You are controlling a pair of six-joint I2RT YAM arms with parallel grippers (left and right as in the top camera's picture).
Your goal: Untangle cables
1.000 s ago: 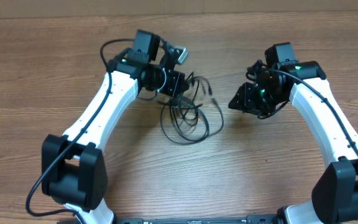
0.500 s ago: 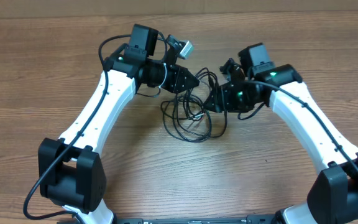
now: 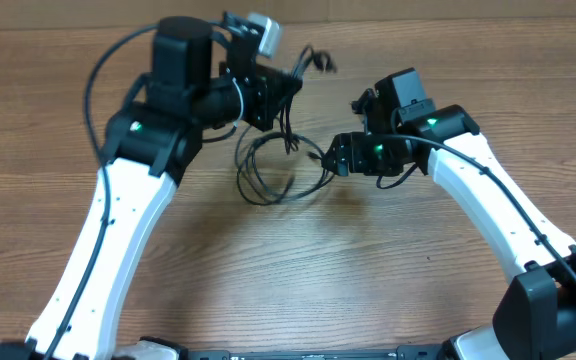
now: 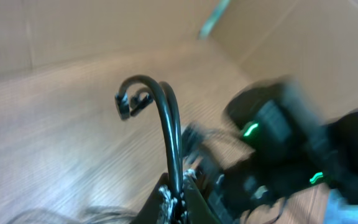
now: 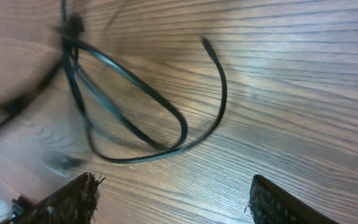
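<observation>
The cables [image 3: 280,170] are thin black cords in a tangle of loops at the table's middle back. My left gripper [image 3: 290,88] is shut on a cable strand and holds it up; the strand arches past the fingers to a small plug [image 3: 320,62]. In the left wrist view the pinched cable [image 4: 169,127] rises from between the fingertips [image 4: 194,202] and curls to a plug [image 4: 132,106]. My right gripper [image 3: 334,158] is open and empty at the right edge of the loops. In the right wrist view the loops [image 5: 143,121] lie beyond its spread fingers [image 5: 73,202].
The wooden table [image 3: 368,270] carries the tangle. A cardboard wall [image 4: 303,37] stands behind the table. The two arms' wrists are close together over the tangle.
My left gripper has lifted almost straight up with a cable strand in it, pulling the loops leftward. My right gripper has moved left toward the tangle and stayed open.
</observation>
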